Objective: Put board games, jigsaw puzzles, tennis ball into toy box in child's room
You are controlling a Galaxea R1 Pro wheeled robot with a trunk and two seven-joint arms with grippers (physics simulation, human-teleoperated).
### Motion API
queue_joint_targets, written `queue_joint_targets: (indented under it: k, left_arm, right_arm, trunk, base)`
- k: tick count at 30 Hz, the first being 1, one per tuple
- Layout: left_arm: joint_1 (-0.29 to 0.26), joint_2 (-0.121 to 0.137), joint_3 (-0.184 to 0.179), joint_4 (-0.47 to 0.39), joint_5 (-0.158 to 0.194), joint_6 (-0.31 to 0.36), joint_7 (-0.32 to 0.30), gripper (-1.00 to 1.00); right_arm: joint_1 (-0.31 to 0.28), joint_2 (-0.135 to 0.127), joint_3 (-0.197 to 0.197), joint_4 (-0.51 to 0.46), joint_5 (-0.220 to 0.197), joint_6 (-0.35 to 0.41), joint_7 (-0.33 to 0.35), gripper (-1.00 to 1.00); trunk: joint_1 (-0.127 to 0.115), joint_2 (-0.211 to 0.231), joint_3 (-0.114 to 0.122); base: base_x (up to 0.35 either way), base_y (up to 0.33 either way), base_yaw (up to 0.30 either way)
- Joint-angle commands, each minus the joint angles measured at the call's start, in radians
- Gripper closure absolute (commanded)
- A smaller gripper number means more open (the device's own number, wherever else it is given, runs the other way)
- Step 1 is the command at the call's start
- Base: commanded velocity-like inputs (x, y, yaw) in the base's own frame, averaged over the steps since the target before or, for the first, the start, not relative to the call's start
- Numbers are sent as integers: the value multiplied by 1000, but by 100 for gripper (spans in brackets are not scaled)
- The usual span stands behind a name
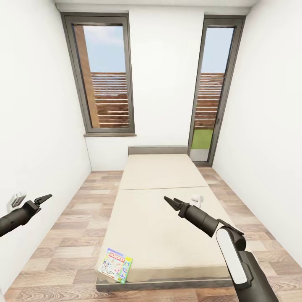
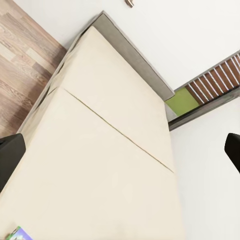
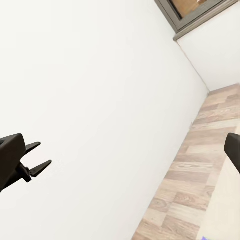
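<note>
The Monopoly box (image 1: 115, 264) lies at the bed's (image 1: 167, 226) lower-left corner; left pincer (image 1: 45, 198) and right pincer (image 1: 170, 202) hover agape, empty.

Head view: high, looking forward and down along the low beige-mattressed bed (image 1: 163, 209) toward two tall dark-framed windows (image 1: 105, 75). Left wrist view: looks across the same mattress (image 2: 100, 165) to its short grey headboard (image 2: 135, 55), fairly near. Right wrist view: faces the plain white wall (image 3: 90, 100) and wood-plank floor (image 3: 190, 170); the floor (image 1: 67, 235) is shared with head view.
</note>
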Motion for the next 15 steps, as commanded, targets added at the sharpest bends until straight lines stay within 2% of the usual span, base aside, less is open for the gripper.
queue_joint_targets:
  k: [1, 7, 9, 15]
  left_arm:
    - [-1, 0, 2, 0, 5, 7, 0, -100]
    - [-1, 1, 2, 0, 5, 7, 0, -100]
    - [-1, 1, 2, 0, 5, 7, 1, -100]
    - [-1, 0, 1, 0, 6, 7, -3, -100]
  right_arm:
    - [-1, 0, 0, 3, -9, 10, -6, -100]
    - [-5, 2, 20, 72, -20, 20, -96, -100]
    - [-8, 11, 27, 98, -23, 21, -135, -100]
    - [-12, 81, 30, 157, -29, 25, -189, -100]
  trunk:
    - [1, -2, -2]
    - [1, -2, -2]
    - [1, -2, -2]
    - [1, -2, -2]
  base:
    - [0, 0, 0]
    - [0, 0, 0]
    - [0, 0, 0]
    - [0, 0, 0]
